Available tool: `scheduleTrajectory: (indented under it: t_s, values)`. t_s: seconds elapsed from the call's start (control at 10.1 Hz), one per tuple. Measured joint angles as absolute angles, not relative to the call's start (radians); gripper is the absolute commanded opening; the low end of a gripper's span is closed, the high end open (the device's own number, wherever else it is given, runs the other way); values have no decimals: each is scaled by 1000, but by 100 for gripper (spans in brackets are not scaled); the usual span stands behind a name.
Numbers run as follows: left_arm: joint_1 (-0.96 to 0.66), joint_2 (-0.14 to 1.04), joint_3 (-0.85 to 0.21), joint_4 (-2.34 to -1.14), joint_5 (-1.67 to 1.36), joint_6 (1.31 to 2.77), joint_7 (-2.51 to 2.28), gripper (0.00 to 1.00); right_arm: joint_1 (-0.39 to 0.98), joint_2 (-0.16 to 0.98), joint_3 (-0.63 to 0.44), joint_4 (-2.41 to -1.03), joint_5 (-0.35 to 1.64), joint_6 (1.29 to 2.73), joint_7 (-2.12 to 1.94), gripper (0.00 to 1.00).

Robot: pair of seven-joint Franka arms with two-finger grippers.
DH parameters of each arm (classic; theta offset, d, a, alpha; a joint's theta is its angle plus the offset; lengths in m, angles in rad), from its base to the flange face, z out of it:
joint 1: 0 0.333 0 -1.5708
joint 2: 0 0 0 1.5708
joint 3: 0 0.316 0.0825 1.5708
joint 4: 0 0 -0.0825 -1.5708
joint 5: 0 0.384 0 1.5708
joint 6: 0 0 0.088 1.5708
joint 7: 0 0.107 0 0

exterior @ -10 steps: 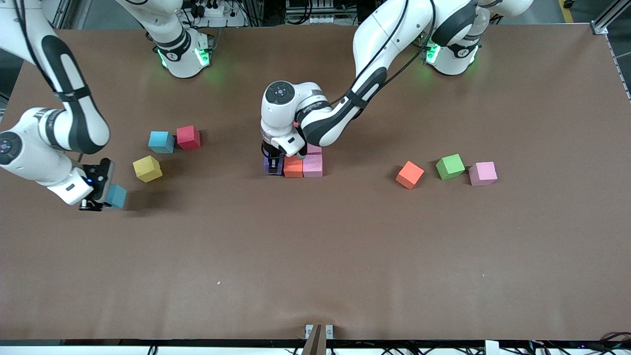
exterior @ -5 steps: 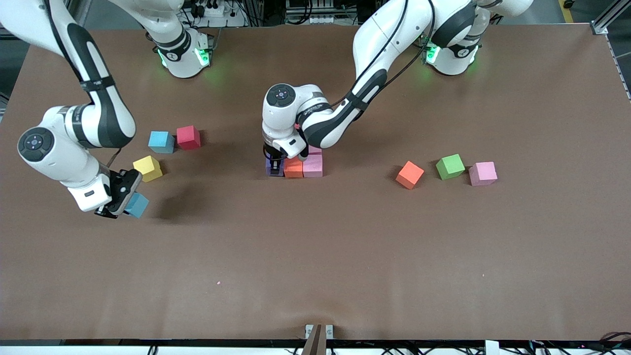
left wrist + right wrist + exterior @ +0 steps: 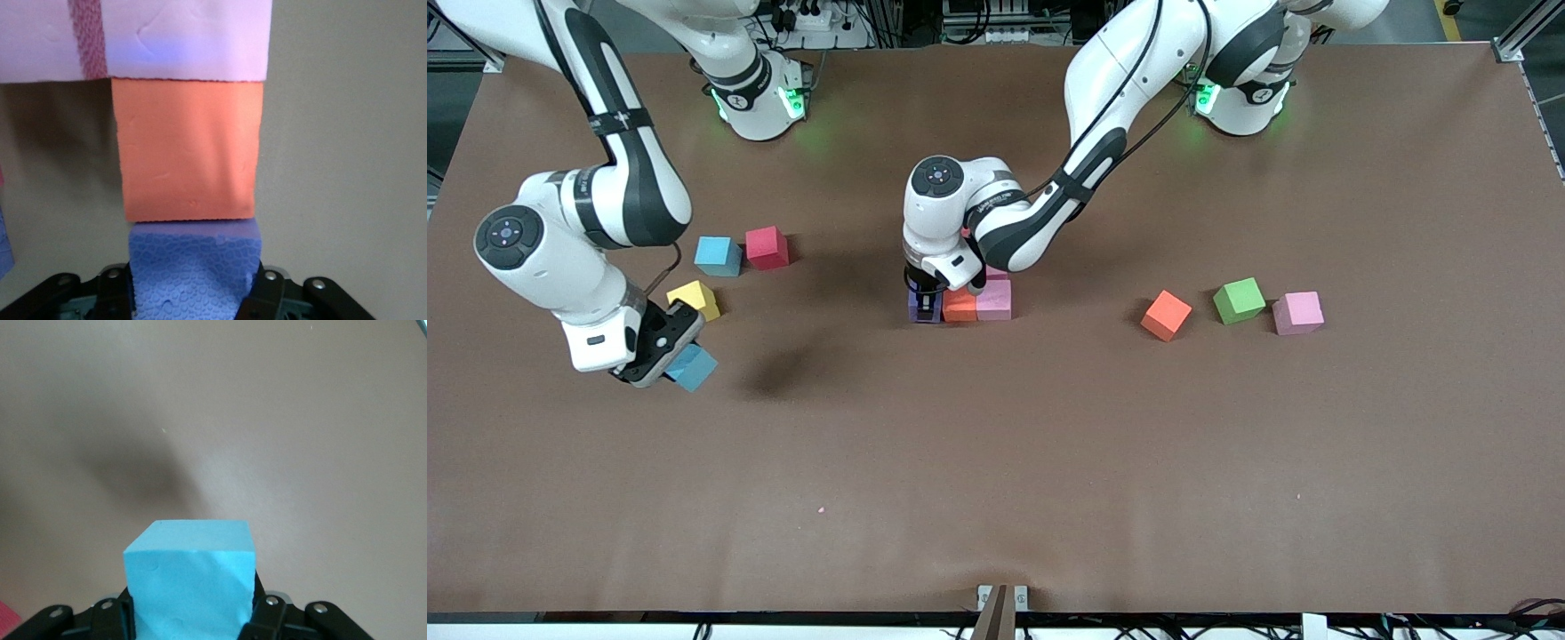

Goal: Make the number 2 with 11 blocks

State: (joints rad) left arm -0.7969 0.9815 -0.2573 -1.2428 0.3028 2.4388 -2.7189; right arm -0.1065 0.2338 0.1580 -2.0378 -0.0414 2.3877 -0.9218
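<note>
At the right arm's end of the table, the right gripper hangs in the air with its fingers clamped on a light blue block, which fills the foreground of its wrist view; it is carried clear of the table, over bare surface just nearer the front camera than the yellow block, probably so it can travel to the digit without knocking the loose blocks. Past the yellow one, a second light blue block and a red block sit touching side by side, farther from the camera, seemingly a supply waiting to be used. In the middle, the left gripper is down at table level, closed on a purple block that it holds against the end of a row: the left wrist view shows the purple block flush with an orange block, which in turn meets a pink block. That row looks like one bar of the number 2, with another pink block partly hidden under the arm starting the next stroke, and the digit is already well under way. Toward the left arm's end lie a loose orange block, a green block and a pink block, apart from the digit and within the left arm's reach.
</note>
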Motion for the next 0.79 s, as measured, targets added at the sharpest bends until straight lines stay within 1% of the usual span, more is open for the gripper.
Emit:
scheduleTrajectory:
  t_s: [0.1, 0.2, 0.3, 0.4, 0.49, 0.79]
  values:
    - [-797, 984, -254, -1243, 303, 2446, -2719, 66, -106, 234, 157, -2038, -19, 2385, -918, 22]
    - [-797, 989, -252, -1243, 303, 2456, -2719, 66, -106, 234, 154, -2038, -14, 2385, -915, 22]
    - [-797, 995, -250, -1243, 303, 2460, -2719, 70, -106, 234, 153, -2038, -13, 2384, -913, 22]
    - [-798, 999, -250, -1243, 303, 2465, -2719, 81, -106, 234, 153, -2038, -13, 2383, -911, 22]
    - [-799, 1000, -250, -1243, 303, 2467, -2719, 100, -104, 234, 155, -2038, -12, 2379, -895, 22]
    - [-802, 1000, -250, -1238, 303, 2470, -2719, 100, -97, 232, 157, -2038, -12, 2342, -862, 22]
